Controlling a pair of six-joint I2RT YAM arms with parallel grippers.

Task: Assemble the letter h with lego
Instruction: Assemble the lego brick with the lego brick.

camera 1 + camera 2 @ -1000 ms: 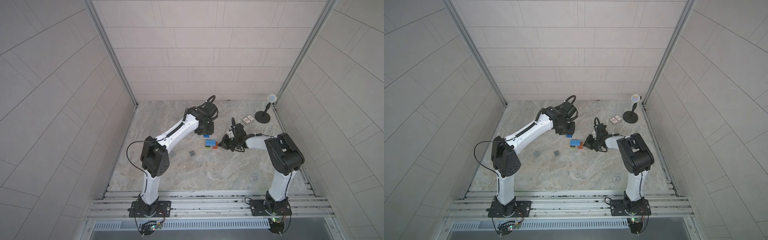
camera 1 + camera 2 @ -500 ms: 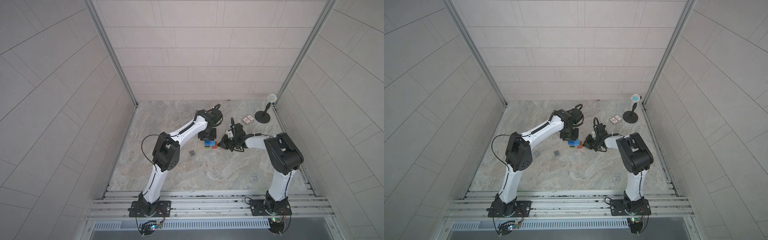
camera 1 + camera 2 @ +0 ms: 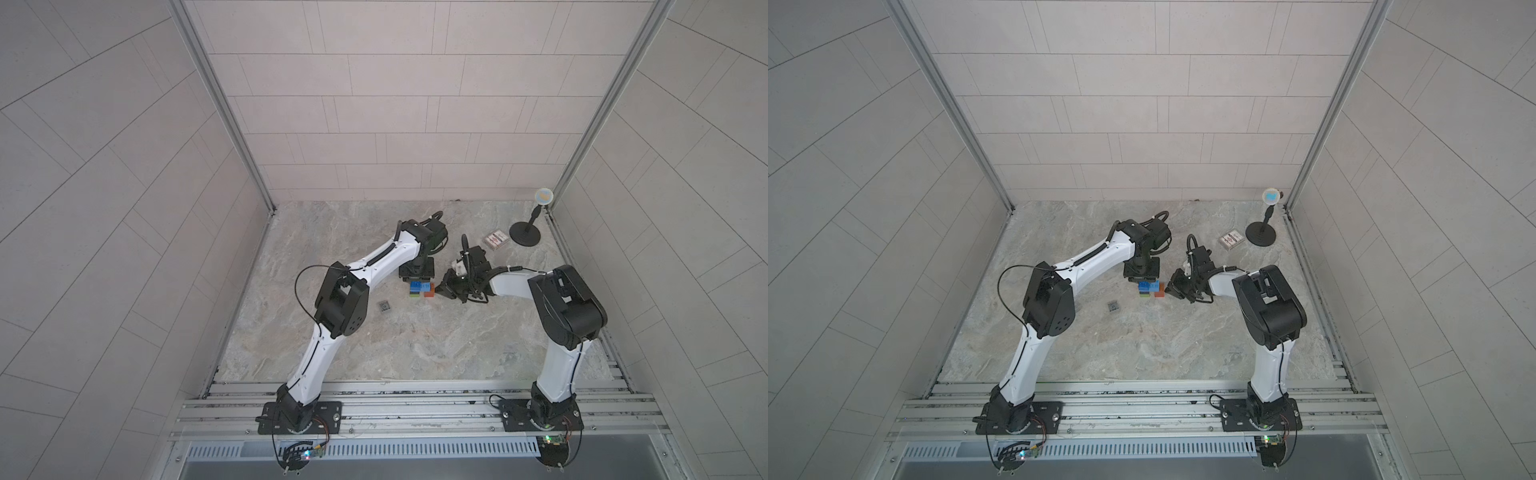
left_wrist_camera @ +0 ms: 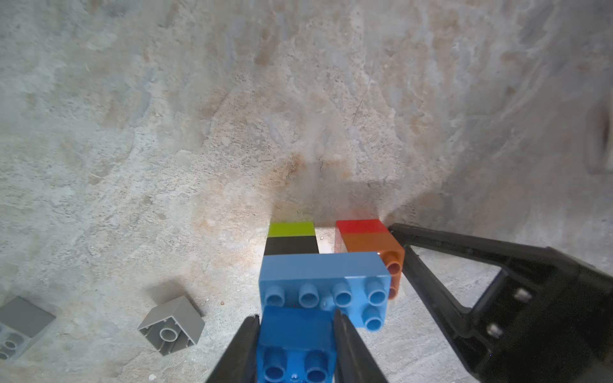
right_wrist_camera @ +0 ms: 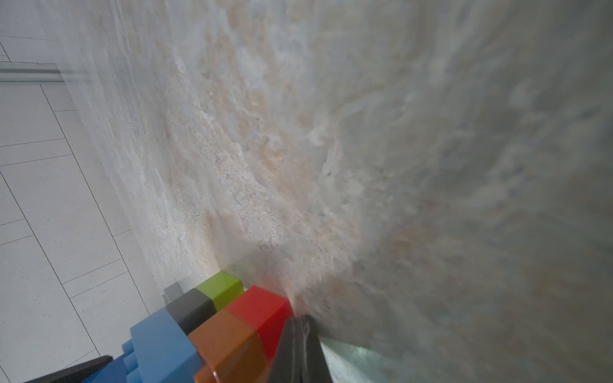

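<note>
lego [image 3: 420, 289] sits mid-frame in both top views, a small bright cluster on the matte, stone-look tabletop [image 3: 415, 357], veined in grey and tan. pale tiled walls [image 3: 395, 104] box the table in. at upper right a black round-footed stand [image 3: 525, 237] carries a disc on top, and just beside it lies a flat red-and-white patterned box [image 3: 496, 240].

the letter h [image 4: 326, 265] is half built in the lower middle of the left wrist view. a long, glossy light blue brick [image 4: 323, 282] with round studs bridges two short legs. the left leg is a black brick [image 4: 291, 245] tipped by a lime brick [image 4: 291, 228], the right an orange brick [image 4: 370, 243] tipped by a red brick [image 4: 360, 226].

the left gripper [image 4: 296, 316] has its slim black jaws clamped on a blue brick [image 4: 295, 335], at the left end of the light blue one's studded face. whether it is pressed home cannot be told. the right gripper [image 4: 394, 229] has its jaws closed together into a wedge, the tip touching the red and orange side.

two grey bricks [image 4: 170, 326] lie apart at lower left, the nearer one tipped with its hollow underside showing.
</note>
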